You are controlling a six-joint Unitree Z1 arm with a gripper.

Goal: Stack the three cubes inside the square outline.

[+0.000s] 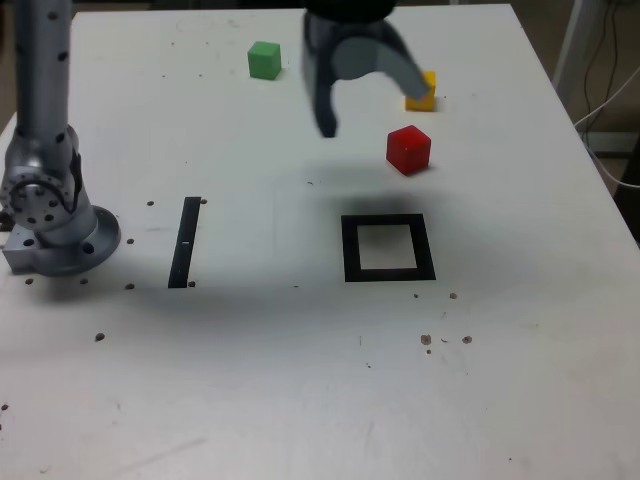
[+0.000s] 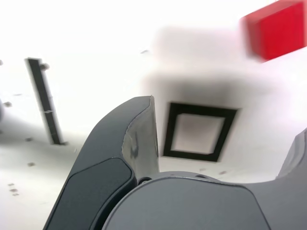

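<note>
A: Tabletop (image 1: 300,400) = flat white board w/ small dark specks; cables hang past its edge on the exterior view's right. Cubes?

B: Small red cube (image 1: 408,149) beyond the thick black square outline (image 1: 388,247); green cube (image 1: 264,60) & yellow cube (image 1: 424,90) further back. All apart, none inside.

A: Pincer?

B: Dark grey gripper (image 1: 378,105) above the table near red & yellow, jaws spread wide, nothing in them. Narrow black strip (image 1: 185,241) near the silver arm base (image 1: 50,225).
</note>
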